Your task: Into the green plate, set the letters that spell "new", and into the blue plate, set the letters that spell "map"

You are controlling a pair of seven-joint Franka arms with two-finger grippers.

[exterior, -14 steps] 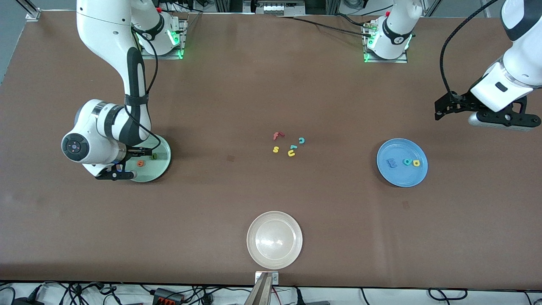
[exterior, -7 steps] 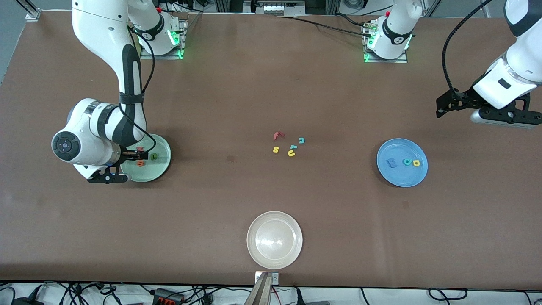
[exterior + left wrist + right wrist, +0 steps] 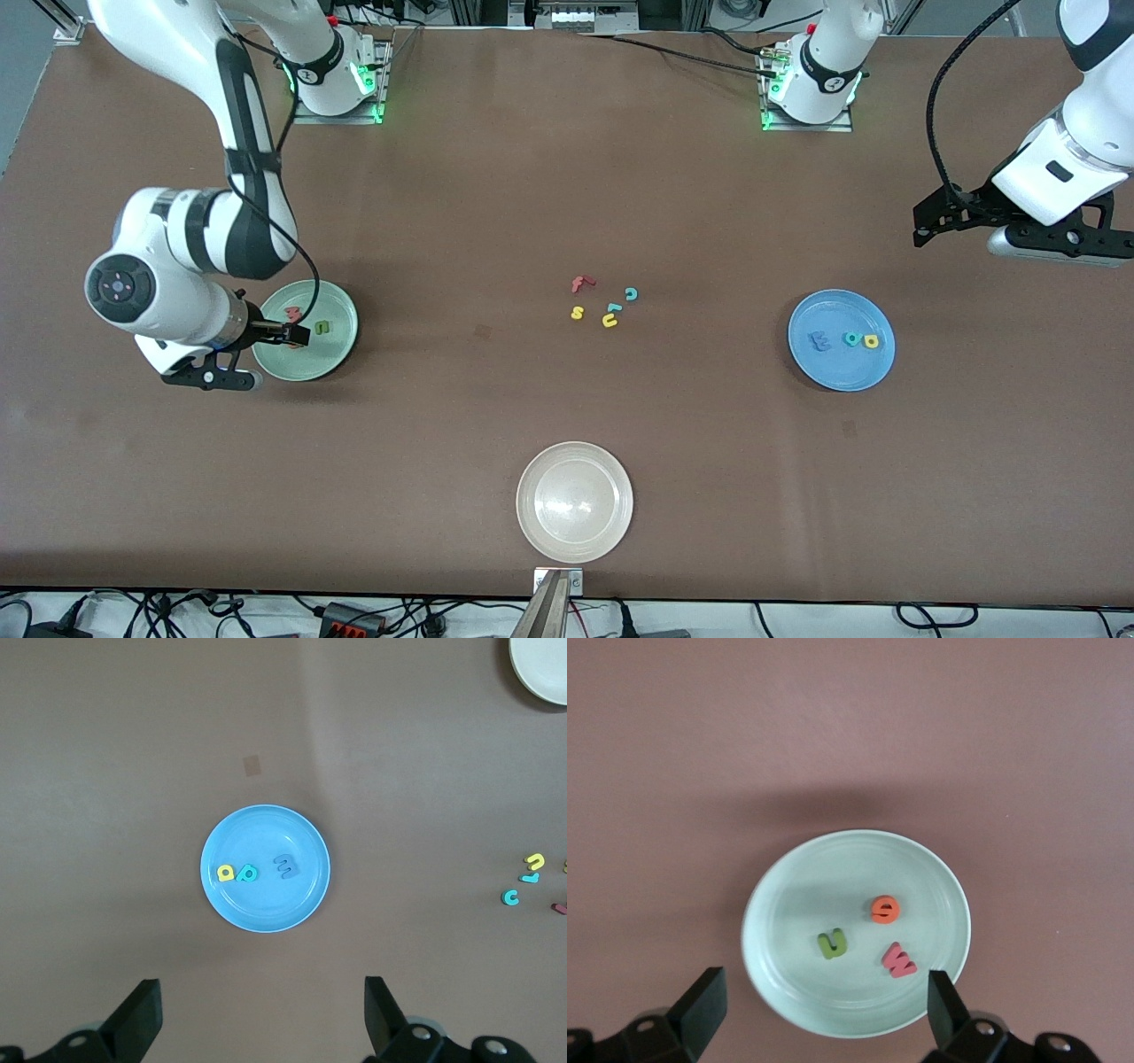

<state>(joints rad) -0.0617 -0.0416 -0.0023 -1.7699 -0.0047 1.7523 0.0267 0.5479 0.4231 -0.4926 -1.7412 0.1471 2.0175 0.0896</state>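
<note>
The green plate [image 3: 334,351] [image 3: 833,881] lies toward the right arm's end of the table and holds the olive n [image 3: 322,327] [image 3: 833,943], the orange e [image 3: 884,909] and the salmon w [image 3: 293,314] [image 3: 899,959]. My right gripper [image 3: 266,335] [image 3: 824,1017] hangs open and empty over that plate's outer edge. The blue plate [image 3: 842,368] [image 3: 266,828] lies toward the left arm's end and holds the blue m [image 3: 820,340] [image 3: 286,865], the teal p [image 3: 852,338] [image 3: 247,873] and the yellow a [image 3: 872,341] [image 3: 226,873]. My left gripper [image 3: 952,220] [image 3: 257,1019] is open and empty, raised over bare table beside the blue plate.
A cream plate [image 3: 574,461] [image 3: 540,669] sits near the front edge. Loose letters lie mid-table: a red f [image 3: 581,283], a yellow s [image 3: 577,312], a teal c [image 3: 631,293] [image 3: 510,897], a yellow u [image 3: 609,321] [image 3: 534,861] and a small teal piece [image 3: 613,308].
My right hand has risen over the green plate, uncovering the w. The left gripper shifted slightly, then held still.
</note>
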